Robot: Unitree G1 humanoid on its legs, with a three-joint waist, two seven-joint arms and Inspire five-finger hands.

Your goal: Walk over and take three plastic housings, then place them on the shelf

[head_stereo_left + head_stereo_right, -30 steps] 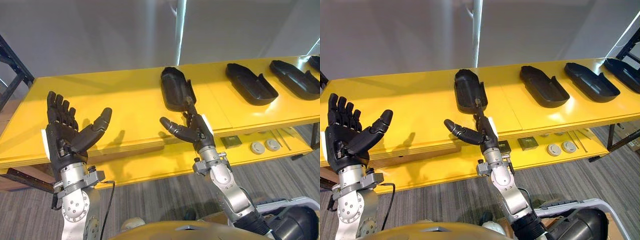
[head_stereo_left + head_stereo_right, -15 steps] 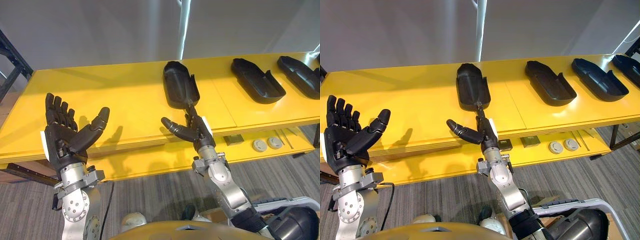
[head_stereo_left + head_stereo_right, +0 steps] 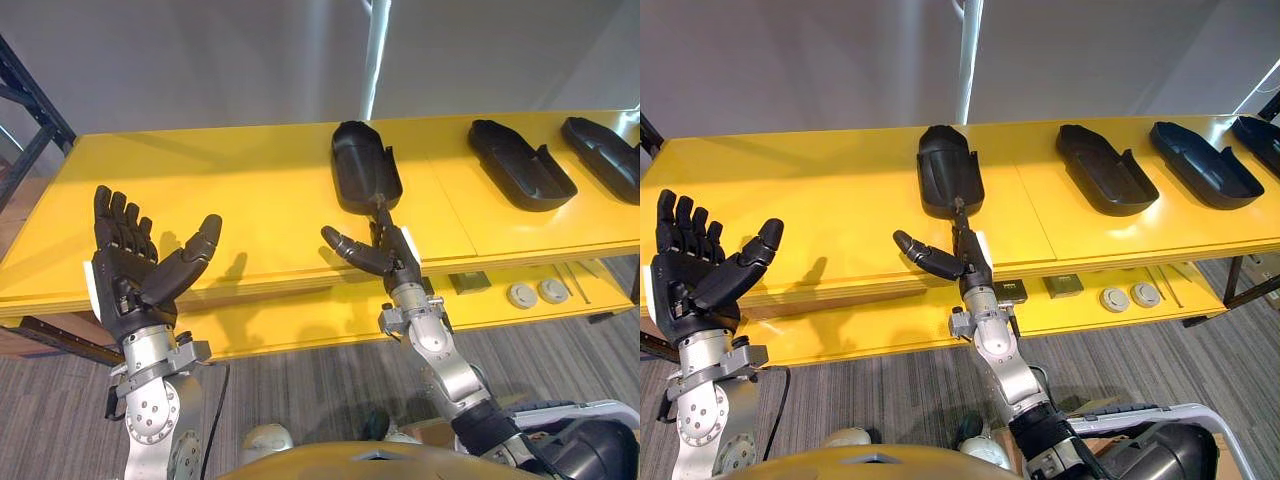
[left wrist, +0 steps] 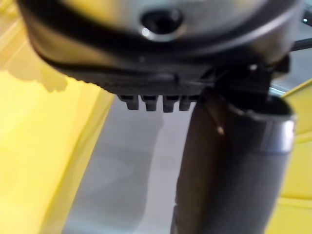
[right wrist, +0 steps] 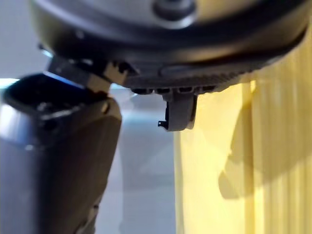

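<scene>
Black plastic housings lie in a row on the yellow table (image 3: 230, 190): the nearest housing (image 3: 364, 180) sits at the middle, a second housing (image 3: 522, 176) to its right and a third housing (image 3: 604, 157) at the right edge. My right hand (image 3: 385, 251) is open just in front of the nearest housing, fingers straight toward it, thumb out to the left, holding nothing. My left hand (image 3: 135, 267) is raised at the table's front left, palm up and open, empty.
A lower yellow shelf (image 3: 330, 315) under the tabletop carries small boxes (image 3: 469, 282) and two white discs (image 3: 532, 293). A dark metal rack frame (image 3: 30, 140) stands at the far left. Grey wall behind, grey carpet below.
The camera has come closer and shifted, so the table sits a little higher and more to the right. My right hand has edged lower near the nearest housing. Both hands stay open.
</scene>
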